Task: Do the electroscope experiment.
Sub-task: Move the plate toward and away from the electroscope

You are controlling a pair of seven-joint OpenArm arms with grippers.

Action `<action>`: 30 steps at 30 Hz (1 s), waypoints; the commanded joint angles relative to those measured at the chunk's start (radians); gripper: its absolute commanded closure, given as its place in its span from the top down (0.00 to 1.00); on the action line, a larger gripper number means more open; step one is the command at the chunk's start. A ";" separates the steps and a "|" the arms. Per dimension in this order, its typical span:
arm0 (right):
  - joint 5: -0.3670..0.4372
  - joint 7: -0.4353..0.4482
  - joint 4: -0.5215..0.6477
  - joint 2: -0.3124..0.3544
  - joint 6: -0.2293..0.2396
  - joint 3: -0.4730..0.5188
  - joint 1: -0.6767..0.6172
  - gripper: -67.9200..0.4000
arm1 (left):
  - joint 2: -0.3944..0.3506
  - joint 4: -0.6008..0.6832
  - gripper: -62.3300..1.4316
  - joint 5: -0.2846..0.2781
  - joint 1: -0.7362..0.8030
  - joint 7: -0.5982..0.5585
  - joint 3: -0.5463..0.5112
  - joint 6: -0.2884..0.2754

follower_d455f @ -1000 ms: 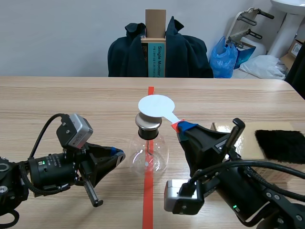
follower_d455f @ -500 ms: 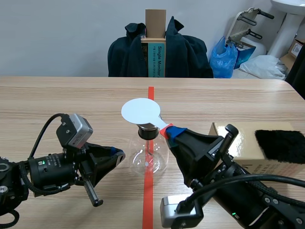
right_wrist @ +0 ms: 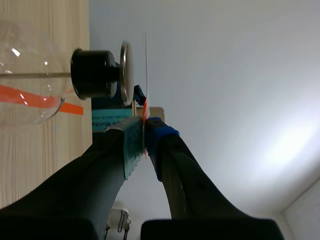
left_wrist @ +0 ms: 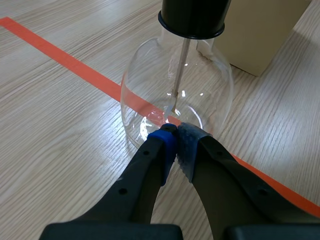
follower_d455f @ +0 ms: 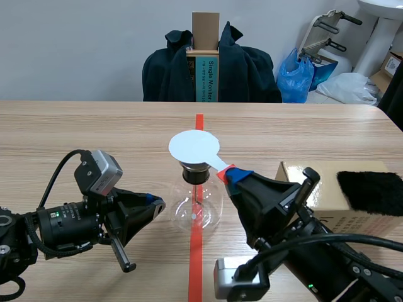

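One white disc (follower_d455f: 194, 148) hides the flask (follower_d455f: 196, 204) top.

Both arms are black. The left arm (follower_d455f: 31, 236) carries a silver-grey box camera (follower_d455f: 99, 171) with a thin black cable (follower_d455f: 53, 182) looping off it and a small green light (follower_d455f: 55, 214), while the right arm (follower_d455f: 327, 267) has a similar silver box (follower_d455f: 239, 284) and thick black cables (follower_d455f: 343, 238). The left gripper (left_wrist: 176, 136) has two thick black fingers, each with a small round hole, tipped by a blue pad (left_wrist: 163, 150) and a grey dotted pad (left_wrist: 190, 145); the right gripper (right_wrist: 145, 132) has a grey-green pad (right_wrist: 132, 145) and a blue one (right_wrist: 159, 131).
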 commanded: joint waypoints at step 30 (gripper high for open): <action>0.011 -0.209 0.012 0.008 -0.031 0.009 0.008 0.02 | 0.002 0.022 0.07 -0.012 -0.006 -0.013 -0.007 0.002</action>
